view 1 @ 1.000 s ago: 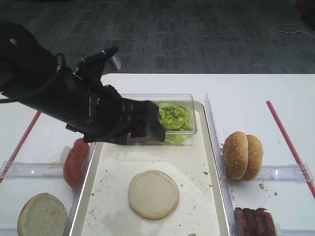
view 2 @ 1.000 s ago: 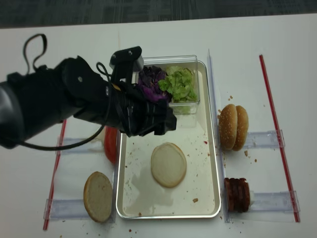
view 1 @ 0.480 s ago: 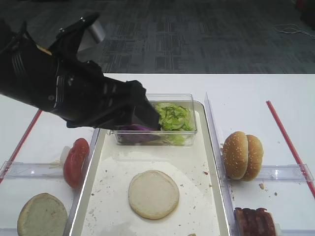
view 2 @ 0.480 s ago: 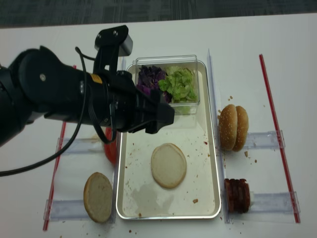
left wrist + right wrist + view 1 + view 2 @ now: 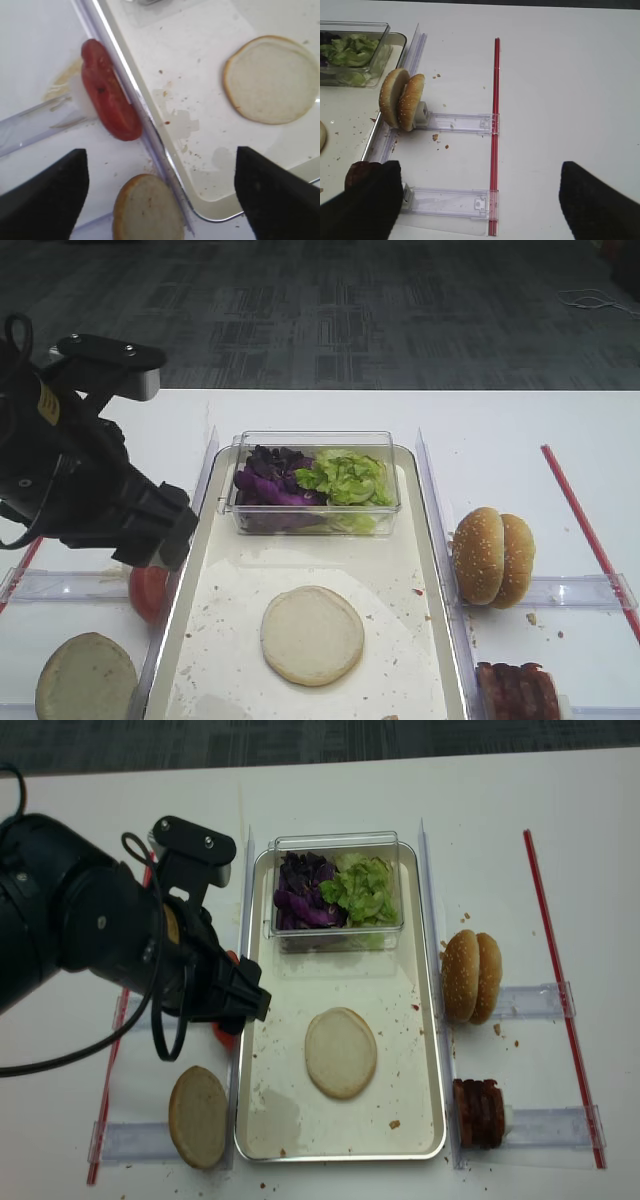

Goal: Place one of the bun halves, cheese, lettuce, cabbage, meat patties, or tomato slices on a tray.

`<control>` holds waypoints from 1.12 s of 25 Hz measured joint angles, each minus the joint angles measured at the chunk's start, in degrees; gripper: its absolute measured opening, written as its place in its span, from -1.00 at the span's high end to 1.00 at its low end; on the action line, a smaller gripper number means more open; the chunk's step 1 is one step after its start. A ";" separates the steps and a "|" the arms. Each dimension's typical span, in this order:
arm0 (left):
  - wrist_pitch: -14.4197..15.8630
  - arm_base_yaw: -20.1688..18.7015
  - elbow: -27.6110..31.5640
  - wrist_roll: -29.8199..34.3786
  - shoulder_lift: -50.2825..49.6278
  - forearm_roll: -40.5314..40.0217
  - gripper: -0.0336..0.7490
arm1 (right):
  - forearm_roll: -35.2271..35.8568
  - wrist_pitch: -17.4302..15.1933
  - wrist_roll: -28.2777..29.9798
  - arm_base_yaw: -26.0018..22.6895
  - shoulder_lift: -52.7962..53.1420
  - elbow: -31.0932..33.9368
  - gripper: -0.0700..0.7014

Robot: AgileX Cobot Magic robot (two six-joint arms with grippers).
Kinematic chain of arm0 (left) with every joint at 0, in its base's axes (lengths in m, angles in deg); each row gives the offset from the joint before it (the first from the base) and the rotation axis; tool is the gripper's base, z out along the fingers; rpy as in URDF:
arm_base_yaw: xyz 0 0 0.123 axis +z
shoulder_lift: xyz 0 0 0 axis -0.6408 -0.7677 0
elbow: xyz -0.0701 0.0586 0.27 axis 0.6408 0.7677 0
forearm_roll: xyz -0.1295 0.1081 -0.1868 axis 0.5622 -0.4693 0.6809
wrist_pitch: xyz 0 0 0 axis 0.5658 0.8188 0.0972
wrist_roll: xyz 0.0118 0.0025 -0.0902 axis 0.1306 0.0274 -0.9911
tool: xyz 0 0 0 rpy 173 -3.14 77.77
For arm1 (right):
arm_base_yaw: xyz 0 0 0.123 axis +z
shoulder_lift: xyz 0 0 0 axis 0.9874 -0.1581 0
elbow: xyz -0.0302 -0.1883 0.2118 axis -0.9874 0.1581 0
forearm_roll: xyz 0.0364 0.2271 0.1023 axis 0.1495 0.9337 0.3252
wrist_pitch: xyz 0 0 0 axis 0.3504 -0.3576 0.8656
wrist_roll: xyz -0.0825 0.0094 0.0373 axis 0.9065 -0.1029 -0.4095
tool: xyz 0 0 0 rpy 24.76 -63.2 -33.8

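Observation:
A pale cream bun half (image 5: 312,634) lies flat in the middle of the off-white tray (image 5: 230,580). At the tray's far end a clear box holds purple cabbage (image 5: 265,475) and green lettuce (image 5: 345,477). My left gripper (image 5: 160,195) hangs open and empty over the tray's left rim, with the tomato slices (image 5: 109,98) just ahead of it and a greyer bun half (image 5: 147,209) under it. Meat patties (image 5: 478,1112) sit right of the tray. My right gripper (image 5: 480,200) stands open over bare table at the right. No cheese shows.
Two sesame buns (image 5: 492,555) stand on edge in a clear rack (image 5: 460,121) right of the tray. Red strips (image 5: 495,125) run along the table on both sides. Crumbs speckle the tray. The left arm's black bulk (image 5: 90,930) covers the table left of the tray.
The left arm has drawn back from over the clear box to the tray's left edge, above the tomato slices. Cabbage and lettuce now show fully. The bun half has not moved.

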 joint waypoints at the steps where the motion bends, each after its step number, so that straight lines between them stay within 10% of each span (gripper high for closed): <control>1: 0.75 0.00 0.00 -0.56 0.00 -0.91 -0.57 | 0.00 0.00 0.00 0.00 0.00 0.00 -0.89; 8: 1.66 1.09 0.00 -2.75 0.00 -1.86 -0.57 | 0.00 0.00 0.00 0.00 0.00 0.00 -0.89; 20: 5.87 24.37 0.00 0.79 0.00 -1.77 -0.57 | 0.00 0.00 -0.11 0.00 0.00 0.00 -0.89; 28: 6.88 29.66 0.00 2.54 0.00 -1.77 -0.57 | 0.00 0.00 -0.11 0.00 0.00 0.00 -0.89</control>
